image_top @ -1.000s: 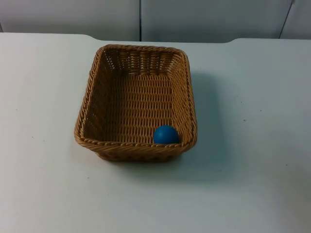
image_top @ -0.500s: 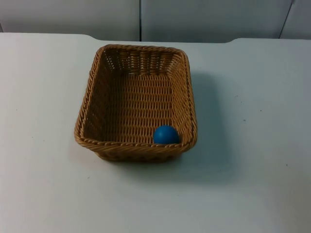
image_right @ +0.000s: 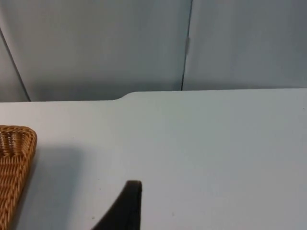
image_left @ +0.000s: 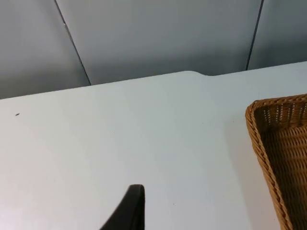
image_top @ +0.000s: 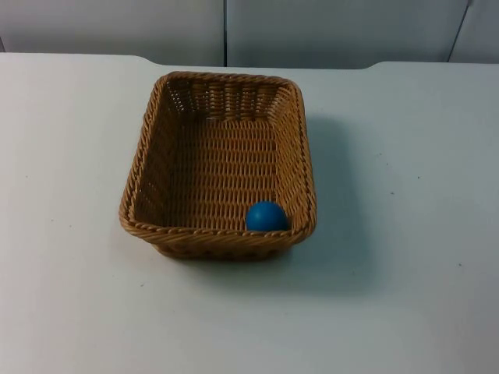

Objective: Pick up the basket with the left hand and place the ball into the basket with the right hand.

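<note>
Blue ball [image_top: 267, 216] in basket [image_top: 221, 86]; hands apart.

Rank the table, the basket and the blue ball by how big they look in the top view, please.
1. white table, spreading across most of the view.
2. wicker basket, standing near the middle of the table.
3. blue ball, much the smallest, lying inside the basket at its near right corner.
</note>
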`<action>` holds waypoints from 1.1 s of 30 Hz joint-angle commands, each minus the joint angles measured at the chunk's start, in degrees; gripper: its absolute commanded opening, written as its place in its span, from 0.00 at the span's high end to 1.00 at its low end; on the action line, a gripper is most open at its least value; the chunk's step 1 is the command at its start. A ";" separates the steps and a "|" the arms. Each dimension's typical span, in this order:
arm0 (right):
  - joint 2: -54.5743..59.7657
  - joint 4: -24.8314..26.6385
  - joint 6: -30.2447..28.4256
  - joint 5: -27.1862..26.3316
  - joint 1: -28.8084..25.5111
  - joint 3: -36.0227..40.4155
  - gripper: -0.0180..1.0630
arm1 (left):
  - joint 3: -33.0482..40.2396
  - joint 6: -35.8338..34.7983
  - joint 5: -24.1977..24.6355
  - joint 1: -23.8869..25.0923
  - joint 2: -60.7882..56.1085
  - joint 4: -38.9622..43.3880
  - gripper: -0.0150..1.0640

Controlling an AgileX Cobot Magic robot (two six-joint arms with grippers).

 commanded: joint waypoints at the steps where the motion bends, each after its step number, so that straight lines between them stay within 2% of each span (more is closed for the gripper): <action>1: -2.31 -1.19 0.67 1.77 -0.16 0.36 0.05 | 2.16 -0.67 -0.25 -0.39 -3.99 0.68 0.09; 7: -7.62 -0.32 0.41 4.90 -0.16 0.68 0.05 | 7.26 -0.30 0.65 -0.39 -14.69 0.33 0.09; 12: -12.51 0.48 0.41 4.93 -0.16 3.15 0.05 | 9.90 0.14 0.92 -0.39 -19.97 0.05 0.09; 13: -14.61 0.48 0.41 5.61 -0.04 4.30 0.05 | 10.96 1.83 1.01 -0.39 -21.52 -0.65 0.09; 15: -19.00 0.86 -0.60 6.29 0.96 5.87 0.05 | 12.87 9.86 1.01 -0.39 -25.03 -5.71 0.09; 17: -23.68 3.53 -4.67 7.40 2.37 7.27 0.05 | 14.86 16.84 1.01 -0.39 -27.72 -11.55 0.09; 18: -23.68 3.53 -4.67 7.40 2.37 7.27 0.05 | 14.86 16.84 1.01 -0.39 -27.72 -11.55 0.09; 19: -26.14 5.76 -7.22 9.16 2.86 7.45 0.05 | 15.96 18.74 1.01 -0.39 -29.38 -14.94 0.09; 22: -29.20 5.98 -7.37 14.44 3.12 7.45 0.05 | 16.73 18.86 2.69 -0.39 -31.06 -16.24 0.09; 26: -31.21 6.13 -7.37 17.73 3.12 7.45 0.05 | 16.73 18.86 5.53 -0.39 -31.91 -16.68 0.09; 33: -35.73 6.26 -6.90 18.78 3.12 7.45 0.05 | 16.73 18.73 7.43 -0.39 -35.14 -17.33 0.09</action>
